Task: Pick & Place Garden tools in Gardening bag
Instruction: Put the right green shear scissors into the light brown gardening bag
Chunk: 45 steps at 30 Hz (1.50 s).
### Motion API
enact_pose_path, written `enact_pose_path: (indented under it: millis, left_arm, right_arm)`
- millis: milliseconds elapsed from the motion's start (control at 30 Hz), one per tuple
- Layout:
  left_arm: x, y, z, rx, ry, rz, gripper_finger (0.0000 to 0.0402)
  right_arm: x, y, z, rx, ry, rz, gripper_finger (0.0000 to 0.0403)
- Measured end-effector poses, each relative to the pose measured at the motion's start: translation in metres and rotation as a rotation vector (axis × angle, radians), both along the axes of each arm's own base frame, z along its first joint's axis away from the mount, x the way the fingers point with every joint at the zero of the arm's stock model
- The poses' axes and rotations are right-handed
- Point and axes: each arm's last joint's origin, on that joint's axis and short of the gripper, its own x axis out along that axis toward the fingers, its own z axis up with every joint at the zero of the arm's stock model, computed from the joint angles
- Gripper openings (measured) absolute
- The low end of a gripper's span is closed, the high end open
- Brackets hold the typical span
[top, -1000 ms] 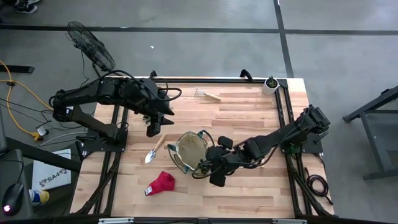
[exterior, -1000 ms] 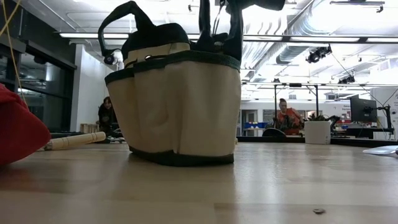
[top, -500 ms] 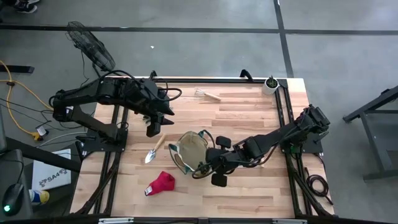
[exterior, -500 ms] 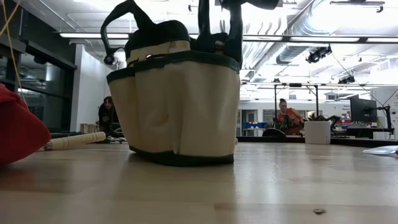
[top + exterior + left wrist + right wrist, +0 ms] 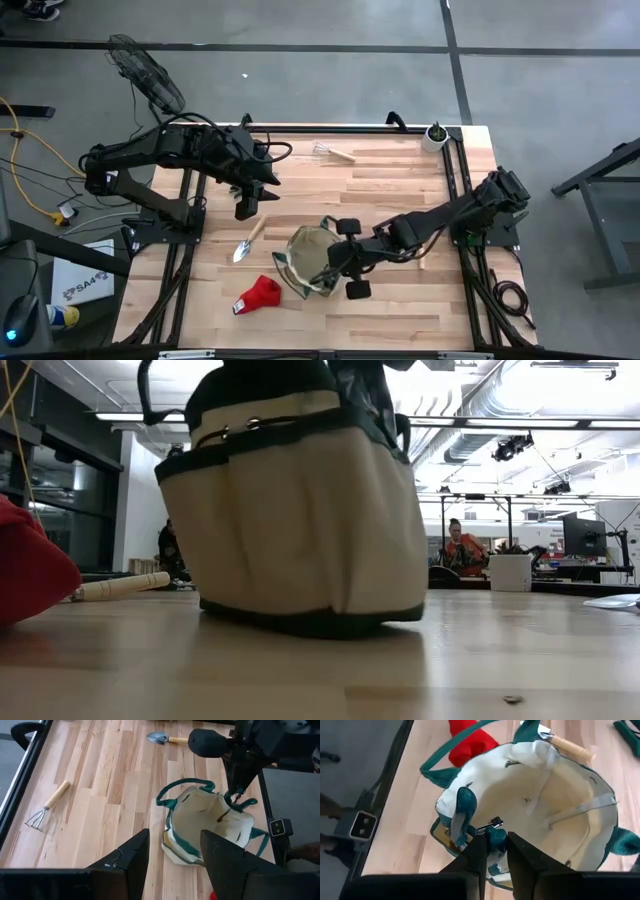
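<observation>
Counter (image 5: 380, 180) of pale wood planks, carrying all task items. Gardening bag (image 5: 310, 258) near the front centre, mouth open upward, tan walls and green trim visible; in the low view, standing slightly tilted. Interior appears empty apart from the green-handled pruners (image 5: 462, 815) at the rim.

Right claw (image 5: 492, 842) positioned over the bag's rim, fingers close together on the pruners — one green handle hanging inside the wall. Left claw (image 5: 172, 855) held above the counter behind the bag, fingers apart, holding nothing.

Remaining tools outside the bag: red glove (image 5: 258, 296) near the bag's front left, trowel (image 5: 246, 241) just left of the bag, mini rake (image 5: 335, 152) well apart at the rear.

Step in hand, as judged: placing the pruners in the bag. Next move calls for parting the right claw's fingers over the open mouth — clear of the loop handle (image 5: 445, 770) — then withdrawing upward without dragging the soft wall.
</observation>
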Motion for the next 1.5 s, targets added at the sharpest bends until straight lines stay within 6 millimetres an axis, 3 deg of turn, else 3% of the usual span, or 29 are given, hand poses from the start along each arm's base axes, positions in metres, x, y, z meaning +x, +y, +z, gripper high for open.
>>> enact_pose_path:
  millis: [233,433,933,1500]
  left_arm:
    - [0.000,0.000,0.000,0.000,0.000,0.000,0.0170]
    - [0.000,0.000,0.000,0.001,0.000,0.002,0.0170]
    - [0.000,0.000,0.000,0.000,-0.002,0.005,0.0170]
    - [0.000,0.000,0.000,0.000,-0.002,0.005,0.0170]
  right_arm:
    - [0.000,-0.006,-0.002,-0.033,0.025,0.061,0.0047]
    - [-0.004,-0.008,-0.004,-0.027,0.082,0.016,0.0047]
    - [-0.003,-0.010,0.006,-0.078,-0.005,0.083,0.0047]
    - [-0.005,-0.009,0.005,-0.023,0.037,0.124,0.0047]
